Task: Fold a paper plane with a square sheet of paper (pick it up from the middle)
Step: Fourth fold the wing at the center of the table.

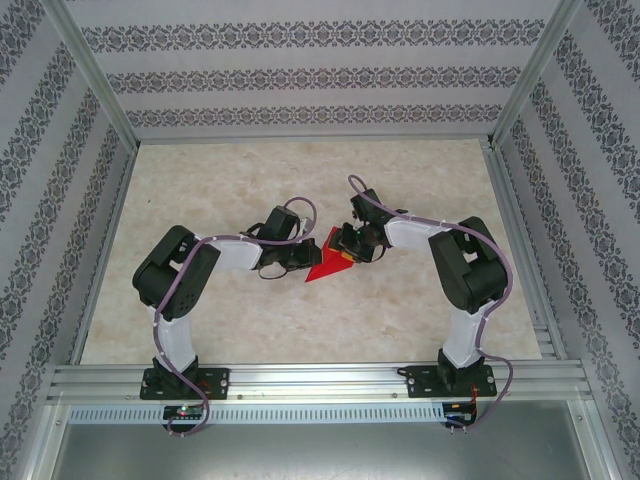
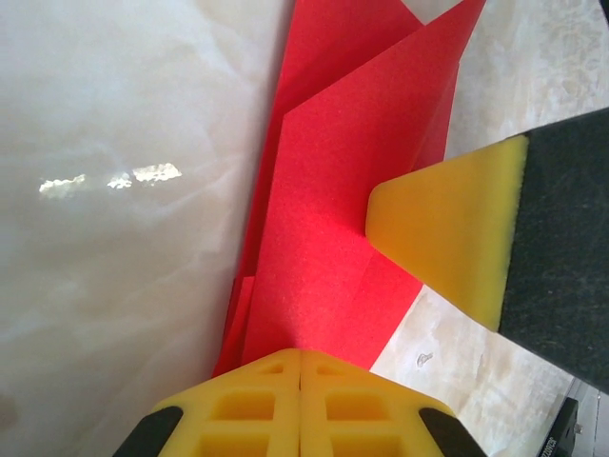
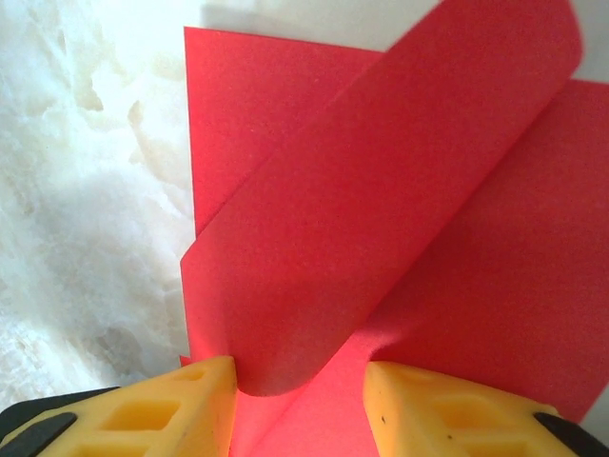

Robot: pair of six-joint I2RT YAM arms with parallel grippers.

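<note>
Yellow foam pads [image 2: 247, 405] of the left gripper [image 2: 300, 367] meet flush at 6 o'clock in its wrist view, clenched on the near end of the red sheet of paper [image 2: 324, 248]; the sheet runs up from them toward 12 o'clock, creased into overlapping layers, on the pale marbled table [image 2: 124, 238]; from 3 o'clock one yellow, black-backed finger [image 2: 447, 238] of the right gripper rests its tip on the paper's top layer.

At the right wrist, the right gripper [image 3: 300, 371] stands with its pads [image 3: 190, 405] well apart, at 7 and 5 o'clock; a loose flap of the red sheet of paper [image 3: 314, 238] curls up through the gap toward 1 o'clock, its rounded fold lying just beside the 7 o'clock pad; whether either pad presses it, I cannot tell.

From above, the red sheet of paper [image 1: 322, 265] lies near the table's [image 1: 420, 330] middle, its point toward 7 o'clock; the left gripper [image 1: 292, 262] reaches it from 9 o'clock, the right gripper [image 1: 350, 250] from 3 o'clock.
</note>
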